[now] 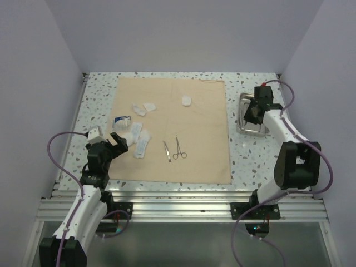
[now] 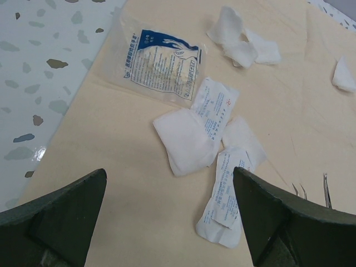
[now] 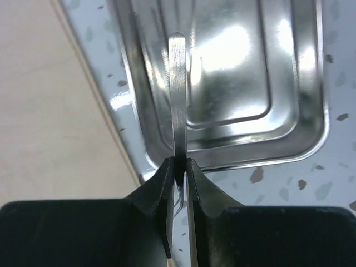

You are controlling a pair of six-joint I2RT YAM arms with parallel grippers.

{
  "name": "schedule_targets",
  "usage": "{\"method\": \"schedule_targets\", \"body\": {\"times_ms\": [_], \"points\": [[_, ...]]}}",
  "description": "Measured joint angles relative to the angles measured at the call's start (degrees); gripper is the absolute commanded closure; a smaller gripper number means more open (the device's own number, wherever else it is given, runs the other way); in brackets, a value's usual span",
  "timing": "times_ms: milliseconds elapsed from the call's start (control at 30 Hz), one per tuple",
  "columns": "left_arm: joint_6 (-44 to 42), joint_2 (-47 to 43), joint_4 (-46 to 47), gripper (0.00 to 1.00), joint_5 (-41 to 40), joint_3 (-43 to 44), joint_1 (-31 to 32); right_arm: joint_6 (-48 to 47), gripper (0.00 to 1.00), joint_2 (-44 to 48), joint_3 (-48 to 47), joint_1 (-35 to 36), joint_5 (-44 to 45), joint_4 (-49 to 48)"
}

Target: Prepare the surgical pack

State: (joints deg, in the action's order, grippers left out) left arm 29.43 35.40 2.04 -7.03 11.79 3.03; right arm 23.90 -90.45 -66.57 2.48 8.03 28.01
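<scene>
The beige cloth (image 1: 194, 128) lies spread flat on the table. On it rest white gauze packets (image 1: 142, 142), a blue-printed pouch (image 1: 121, 120) and two slim metal instruments (image 1: 172, 150). My left gripper (image 1: 114, 144) hovers open over the cloth's left part, with the gauze packets (image 2: 225, 194) just ahead of its jaws (image 2: 169, 211). The steel tray (image 1: 245, 99) stands to the right of the cloth. My right gripper (image 3: 179, 167) is shut on a flat metal instrument (image 3: 178, 94), which points out over the tray (image 3: 289, 142).
More loose gauze pieces (image 1: 143, 107) and one single piece (image 1: 186, 100) lie toward the cloth's far side. The speckled tabletop (image 1: 97, 100) shows around the cloth. Grey walls enclose the table at left, right and back.
</scene>
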Motion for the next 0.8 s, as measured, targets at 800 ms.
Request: {"method": "schedule_targets", "body": {"times_ms": [800], "points": [[0.00, 0.07, 0.00, 0.00, 0.04, 0.00, 0.00, -2.56, 0.56, -21.97, -15.52, -8.66, 4.55, 3.48]]}}
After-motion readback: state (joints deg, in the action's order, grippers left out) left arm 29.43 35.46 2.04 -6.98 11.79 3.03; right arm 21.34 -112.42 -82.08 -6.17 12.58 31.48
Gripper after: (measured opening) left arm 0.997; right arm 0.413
